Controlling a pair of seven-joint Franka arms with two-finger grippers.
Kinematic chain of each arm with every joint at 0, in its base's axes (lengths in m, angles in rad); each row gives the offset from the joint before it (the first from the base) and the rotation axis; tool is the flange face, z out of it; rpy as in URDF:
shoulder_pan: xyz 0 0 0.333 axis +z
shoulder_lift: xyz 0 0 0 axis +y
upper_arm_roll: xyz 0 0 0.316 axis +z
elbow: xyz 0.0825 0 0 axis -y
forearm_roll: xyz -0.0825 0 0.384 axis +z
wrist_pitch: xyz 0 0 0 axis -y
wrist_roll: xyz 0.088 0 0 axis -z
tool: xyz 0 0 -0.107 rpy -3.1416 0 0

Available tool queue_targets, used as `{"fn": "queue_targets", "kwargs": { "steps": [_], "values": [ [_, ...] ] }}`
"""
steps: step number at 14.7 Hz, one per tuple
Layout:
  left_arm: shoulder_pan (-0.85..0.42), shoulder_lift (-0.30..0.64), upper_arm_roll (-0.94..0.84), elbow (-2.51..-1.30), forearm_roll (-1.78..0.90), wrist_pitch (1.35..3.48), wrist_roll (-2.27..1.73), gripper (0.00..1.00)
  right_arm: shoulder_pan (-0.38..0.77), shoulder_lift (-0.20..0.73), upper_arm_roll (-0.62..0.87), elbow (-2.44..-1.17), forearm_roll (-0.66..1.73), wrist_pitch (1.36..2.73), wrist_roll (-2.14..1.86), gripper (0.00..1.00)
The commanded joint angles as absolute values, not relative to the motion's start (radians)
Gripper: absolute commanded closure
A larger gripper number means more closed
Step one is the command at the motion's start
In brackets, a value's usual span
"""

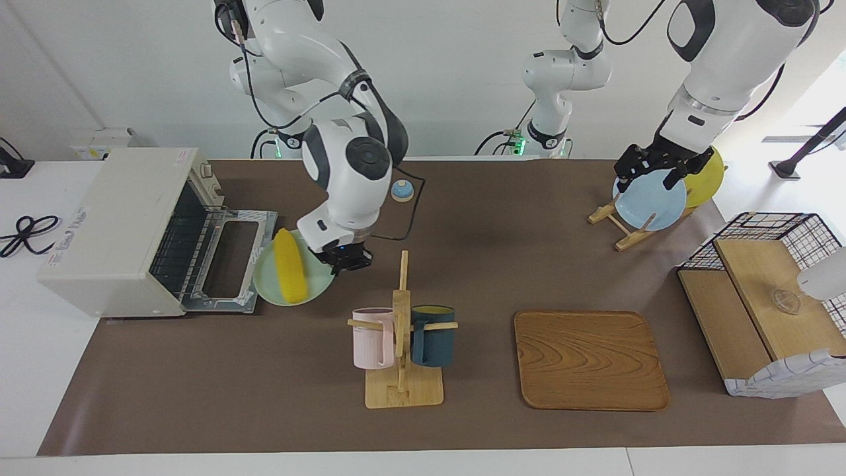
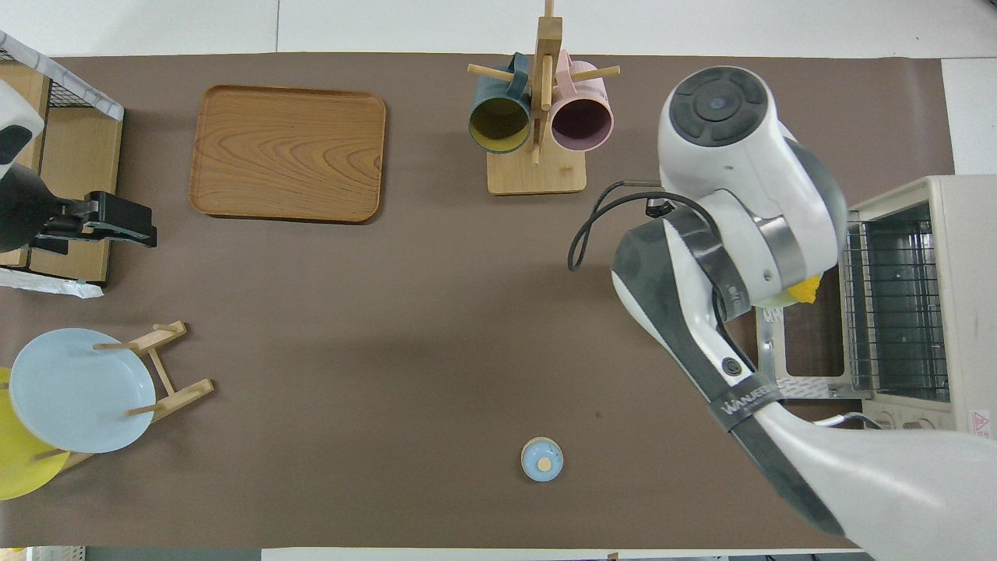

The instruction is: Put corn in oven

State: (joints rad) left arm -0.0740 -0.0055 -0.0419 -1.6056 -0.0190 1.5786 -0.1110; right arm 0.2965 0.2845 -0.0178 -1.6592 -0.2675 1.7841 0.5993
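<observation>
The yellow corn [image 1: 289, 266] lies on a pale green plate [image 1: 319, 285] beside the oven's lowered door [image 1: 228, 259]. The cream-white oven [image 1: 106, 225] stands open at the right arm's end of the table, its wire rack [image 2: 892, 304] bare. My right gripper [image 1: 344, 259] is shut on the plate's rim on the side away from the oven. In the overhead view the right arm hides the plate, and only a tip of the corn [image 2: 806, 290] shows by the oven [image 2: 962, 257]. My left gripper [image 1: 651, 173] waits, open, high over the table near the plate rack.
A mug tree [image 1: 401, 311] with a pink and a dark blue mug stands next to the plate. A wooden tray [image 1: 588, 360], a rack with a light blue plate [image 1: 651, 201] and a yellow plate [image 1: 708, 177], a wooden box with wire basket [image 1: 760, 291], and a small blue bell [image 1: 402, 190] also stand on the table.
</observation>
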Motion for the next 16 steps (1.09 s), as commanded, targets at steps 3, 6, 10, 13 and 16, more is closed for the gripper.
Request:
{"fn": "queue_targets", "kwargs": {
  "steps": [3,6,10,13,16],
  "values": [
    [-0.081,-0.02,-0.041,-1.614,0.005,1.577,-0.101,0.0,0.175,0.175,-0.003,-1.859,-0.285,1.831,0.585,1.0],
    [-0.077,-0.023,-0.043,-1.614,0.005,1.572,-0.098,0.0,0.091,0.155,-0.003,-1.925,-0.285,1.878,0.526,1.0],
    [-0.071,-0.021,-0.049,-1.612,0.005,1.571,-0.06,0.0,0.017,0.121,-0.003,-2.046,-0.285,2.002,0.474,1.0],
    [-0.071,-0.021,-0.048,-1.612,0.005,1.571,-0.057,0.0,0.015,0.112,-0.005,-2.068,-0.287,2.006,0.462,1.0],
    [-0.071,-0.026,-0.048,-1.615,0.005,1.577,-0.058,0.0,0.015,0.106,-0.006,-2.083,-0.288,2.006,0.454,1.0]
  ]
}}
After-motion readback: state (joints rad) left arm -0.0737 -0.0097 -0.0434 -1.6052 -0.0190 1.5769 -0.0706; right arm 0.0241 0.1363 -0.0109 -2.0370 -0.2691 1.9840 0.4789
